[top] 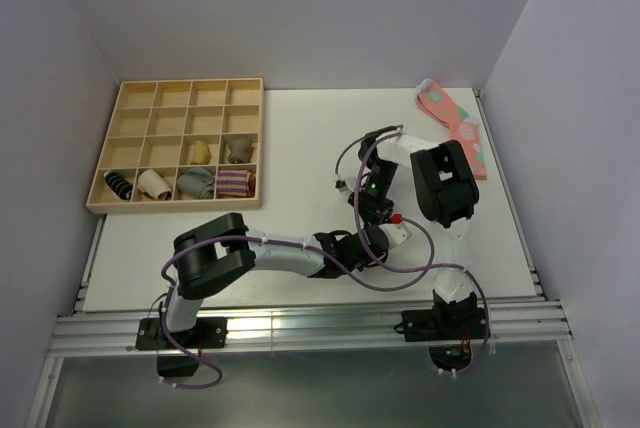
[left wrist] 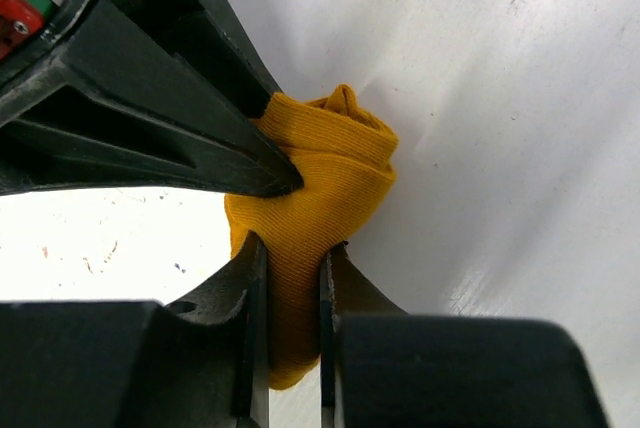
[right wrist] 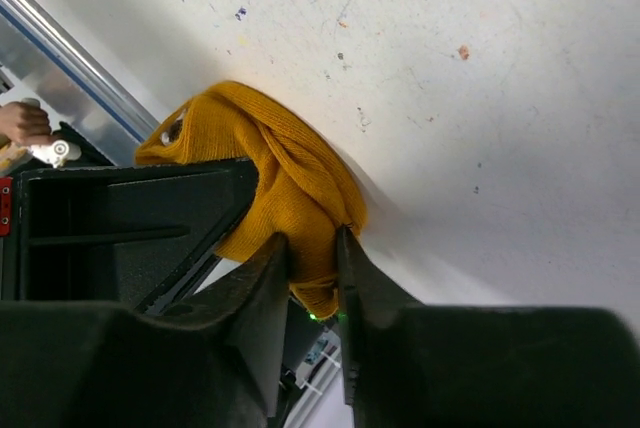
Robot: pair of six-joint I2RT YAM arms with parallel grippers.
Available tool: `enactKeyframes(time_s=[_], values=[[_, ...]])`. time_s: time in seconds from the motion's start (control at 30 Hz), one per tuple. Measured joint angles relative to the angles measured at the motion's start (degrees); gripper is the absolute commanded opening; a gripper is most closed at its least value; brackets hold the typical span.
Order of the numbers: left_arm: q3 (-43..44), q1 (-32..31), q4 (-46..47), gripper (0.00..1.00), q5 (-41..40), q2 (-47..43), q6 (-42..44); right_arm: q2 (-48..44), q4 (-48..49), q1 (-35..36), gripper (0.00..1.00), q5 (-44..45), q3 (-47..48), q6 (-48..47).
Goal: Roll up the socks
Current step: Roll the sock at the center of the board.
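"Orange knit fills the gap between the fingers in both wrist views, do we agree?"

"We agree. In the left wrist view the left gripper [left wrist: 293, 283] is closed on the orange sock [left wrist: 325, 173]. Its two fingers press a lower fold of the fabric from both sides, and the bunched part of the sock stands out beyond the fingertips."

"And the right gripper [right wrist: 312, 263]?"

"We see the same there. Its two fingers clamp a fold of the sock between them, and the rest bulges out past the tips, up and to the left. So both pincers grip the sock."

"How do the two pincers stand to each other?"

"Very close. In the left wrist view a finger of the right gripper shows at the upper left, and its tip touches the sock just above the left fingers. In the top view both meet right of the middle of the white table [top: 290, 138], with the sock hidden between them."

"Does the sock lie on the table?"

"We see it right at the white surface, with a shadow beside it, but we cannot tell if it rests there or hangs just above. A pink sock [top: 452, 116] lies at the far right corner, well apart."
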Motion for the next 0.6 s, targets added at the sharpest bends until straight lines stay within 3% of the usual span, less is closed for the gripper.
enactKeyframes(time_s=[0.03, 0.2, 0.4, 0.6], values=[[0.00, 0.04, 0.15, 0.00, 0.00, 0.00, -0.04, 0.00, -0.02, -0.22, 0.41, 0.00, 0.13, 0.15], [-0.52, 0.28, 1.60, 0.00, 0.09, -0.02, -0.46, -0.02, 0.11, -1.99, 0.52, -0.79, 2.99, 0.15], [-2.51, 0.81, 5.29, 0.00, 0.48, -0.48, -2.23, -0.94, 0.42, -7.34, 0.54, -5.73, 10.14, -0.66], [-4.37, 1.42, 7.85, 0.00, 0.52, -1.27, -5.90, -5.88, 0.79, -13.70, 0.54, -8.96, 10.97, -0.04]])
